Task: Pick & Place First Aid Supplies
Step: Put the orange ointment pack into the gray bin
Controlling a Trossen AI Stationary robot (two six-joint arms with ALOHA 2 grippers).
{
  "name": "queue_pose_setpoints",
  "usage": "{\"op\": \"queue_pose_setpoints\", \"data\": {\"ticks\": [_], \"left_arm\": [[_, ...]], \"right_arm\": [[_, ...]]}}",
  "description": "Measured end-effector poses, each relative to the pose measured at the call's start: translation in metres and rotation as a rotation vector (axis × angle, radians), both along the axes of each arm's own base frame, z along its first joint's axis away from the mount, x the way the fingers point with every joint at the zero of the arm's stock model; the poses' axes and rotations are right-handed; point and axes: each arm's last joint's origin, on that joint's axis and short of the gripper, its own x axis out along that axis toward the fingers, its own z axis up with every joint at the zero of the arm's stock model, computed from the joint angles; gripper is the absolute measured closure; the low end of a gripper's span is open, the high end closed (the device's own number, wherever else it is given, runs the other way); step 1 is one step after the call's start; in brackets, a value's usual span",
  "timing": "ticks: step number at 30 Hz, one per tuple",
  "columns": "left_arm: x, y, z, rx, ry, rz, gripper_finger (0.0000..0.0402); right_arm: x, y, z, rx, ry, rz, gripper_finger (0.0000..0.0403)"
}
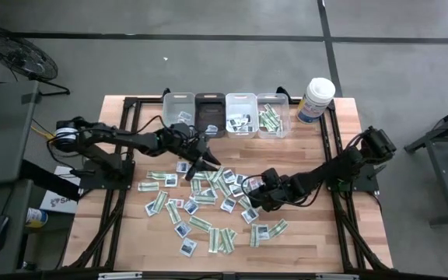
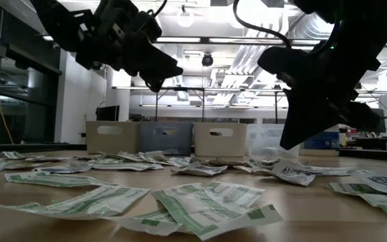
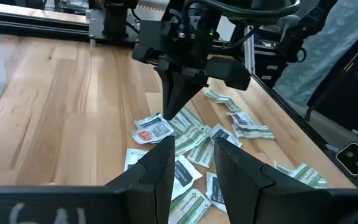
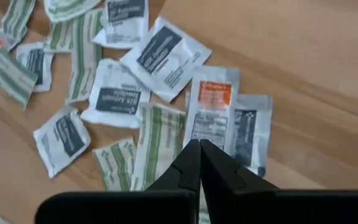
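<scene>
Above the scattered packets on the table, the right gripper hovers closed and empty, the left gripper slightly parted, holding nothing.

Scattered packets beyond left gripper

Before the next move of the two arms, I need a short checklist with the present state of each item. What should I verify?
1. Right hand shut, nothing between its fingers: ok.
2. Right hand above the packets, over an orange-marked packet: ok.
3. Left hand fingers apart, with no packet seen between them: ok.
4. Left hand holding a packet for the bins: not ok.
5. Bins along the table's far edge, unblocked: ok.
6. White canister upright beside the bins, away from both arms: ok.
</scene>
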Motion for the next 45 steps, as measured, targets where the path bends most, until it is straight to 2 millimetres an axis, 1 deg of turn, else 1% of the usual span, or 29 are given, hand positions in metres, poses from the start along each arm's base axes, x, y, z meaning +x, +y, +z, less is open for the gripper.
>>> {"op": "queue_pose_setpoints", "data": {"ticks": [4, 9, 12, 15, 20, 24, 30, 36, 45], "left_arm": [[0.007, 0.001, -0.012, -0.007, 0.009, 0.001, 0.0291], [0.017, 0.003, -0.023, -0.073, -0.019, -0.017, 0.0291], [0.021, 0.004, -0.025, -0.095, -0.047, -0.003, 0.0291], [0.026, 0.005, -0.028, -0.104, -0.035, -0.006, 0.0291], [0.042, -0.002, -0.032, -0.11, -0.026, -0.054, 0.0291], [0.052, -0.004, -0.036, -0.111, -0.017, -0.053, 0.0291], [0.062, -0.002, -0.044, -0.135, 0.013, -0.053, 0.0291], [0.069, -0.001, -0.054, -0.144, 0.039, -0.052, 0.0291], [0.083, 0.001, -0.058, -0.151, 0.036, -0.084, 0.0291]], "right_arm": [[0.0, 0.003, -0.001, -0.04, -0.03, -0.031, 0.0403], [-0.004, 0.01, 0.0, -0.09, -0.065, -0.049, 0.0403], [-0.005, 0.014, -0.002, -0.092, -0.064, -0.038, 0.0403], [-0.007, 0.021, -0.007, -0.092, -0.053, -0.021, 0.0403], [-0.006, 0.028, -0.016, -0.046, -0.035, -0.011, 0.0403], [-0.004, 0.029, -0.015, -0.027, -0.07, -0.026, 0.0403], [-0.006, 0.027, -0.012, -0.011, -0.061, -0.048, 0.0403], [-0.006, 0.017, -0.012, -0.002, -0.02, -0.082, 0.0403], [-0.001, 0.004, -0.013, -0.002, 0.002, -0.105, 0.0403]]}}
